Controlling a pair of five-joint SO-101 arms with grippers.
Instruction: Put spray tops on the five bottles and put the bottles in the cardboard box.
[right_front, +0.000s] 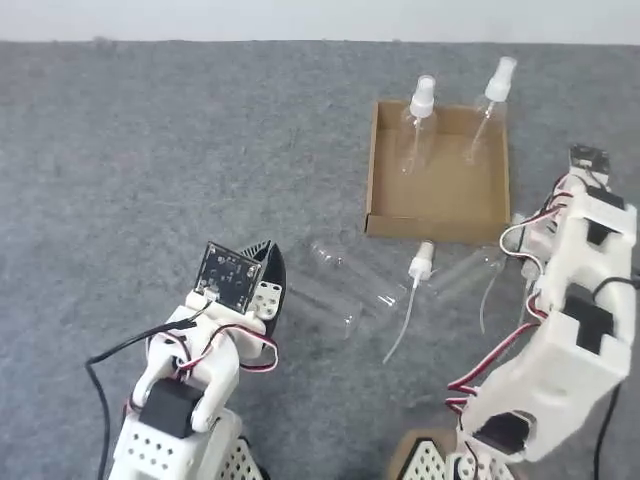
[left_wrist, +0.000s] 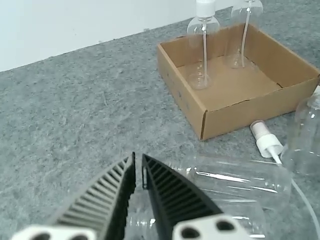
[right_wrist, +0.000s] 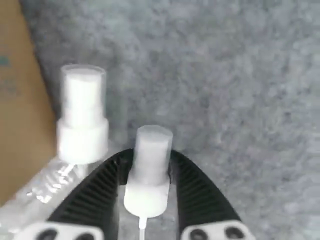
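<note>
1. Fingers, black and ridged, of the right gripper are pinched on a white spray top. They hold it as it lies on its side, with a thin dip tube stretched out along the table.
2. Just beside it is a second spray top with clear plastic glinting beneath. Whether it sits on a bottle cannot be told.
3. The left gripper has its fingers nearly together, with only a slit between them and nothing in it. It hovers over two clear bottles lying on their sides, touching each other, with no tops.
4. A third bare bottle lies near the right arm, close to the box's front wall.
5. The cardboard box is shallow and open-topped. Two capped bottles stand upright along its far wall.
6. The step in hand looks like fitting a top, with two of the five bottles already boxed. The next move probably needs a bottle stood up and steadied, the dip tube fed into its narrow neck, and the top seated.
7. The bottles are thin, smooth, transparent cylinders, likely to roll or slip. The tops are hard white plastic and the tube is fine and flexible. The grey felt table is fuzzy and should give some grip.
</note>
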